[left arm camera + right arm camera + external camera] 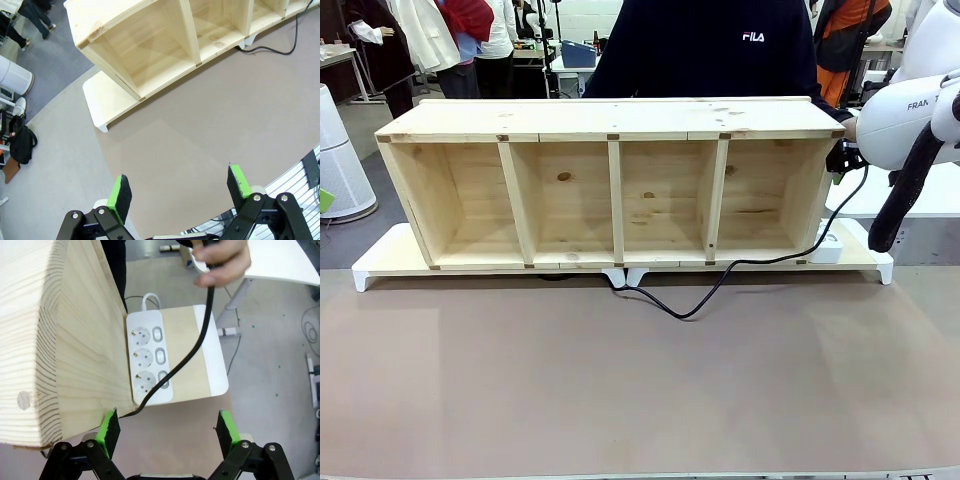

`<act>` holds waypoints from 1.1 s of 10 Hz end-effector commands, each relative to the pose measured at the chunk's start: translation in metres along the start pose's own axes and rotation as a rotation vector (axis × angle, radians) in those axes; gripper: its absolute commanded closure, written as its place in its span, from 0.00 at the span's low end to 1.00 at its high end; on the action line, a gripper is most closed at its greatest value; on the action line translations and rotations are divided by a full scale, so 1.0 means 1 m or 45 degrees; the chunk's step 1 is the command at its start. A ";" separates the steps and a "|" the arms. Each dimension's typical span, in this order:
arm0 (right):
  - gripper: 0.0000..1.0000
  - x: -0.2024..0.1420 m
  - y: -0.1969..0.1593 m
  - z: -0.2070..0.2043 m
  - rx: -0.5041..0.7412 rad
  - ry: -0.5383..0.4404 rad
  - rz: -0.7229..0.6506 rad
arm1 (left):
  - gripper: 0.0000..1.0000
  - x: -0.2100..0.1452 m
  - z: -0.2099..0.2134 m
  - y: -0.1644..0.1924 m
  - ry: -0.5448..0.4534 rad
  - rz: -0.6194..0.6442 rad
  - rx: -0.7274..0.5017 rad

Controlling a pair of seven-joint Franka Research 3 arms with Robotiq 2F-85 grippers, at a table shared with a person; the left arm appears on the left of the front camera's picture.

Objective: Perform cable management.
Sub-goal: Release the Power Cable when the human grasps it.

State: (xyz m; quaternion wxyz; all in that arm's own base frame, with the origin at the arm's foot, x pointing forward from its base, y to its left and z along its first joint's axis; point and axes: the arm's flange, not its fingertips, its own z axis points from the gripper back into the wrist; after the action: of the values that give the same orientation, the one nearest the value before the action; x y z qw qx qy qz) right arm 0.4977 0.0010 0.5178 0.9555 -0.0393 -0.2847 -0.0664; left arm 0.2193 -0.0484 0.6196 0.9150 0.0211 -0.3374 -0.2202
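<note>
bare mat (cable crossing), shelf behind

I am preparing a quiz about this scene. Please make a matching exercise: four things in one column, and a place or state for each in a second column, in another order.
Things:
1. cable
2. power strip
3. person's hand
4. left gripper

Places or states:
A. white, lying on the base board beside the wooden shelf's end
B. open, above the bare brown table mat
C. looping on the mat in front of the shelf
D. holding the cable's upper end

Right pairs: 1-C, 2-A, 3-D, 4-B
</note>
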 end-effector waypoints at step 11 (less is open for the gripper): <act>0.00 -0.001 0.001 0.000 0.008 0.007 0.003 | 0.00 -0.001 -0.003 -0.001 -0.012 0.024 -0.003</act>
State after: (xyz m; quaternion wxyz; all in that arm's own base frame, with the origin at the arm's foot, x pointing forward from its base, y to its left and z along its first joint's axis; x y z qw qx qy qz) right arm 0.4977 0.0009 0.5178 0.9555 -0.0393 -0.2847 -0.0664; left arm 0.2193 -0.0484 0.6196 0.9150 0.0211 -0.3374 -0.2202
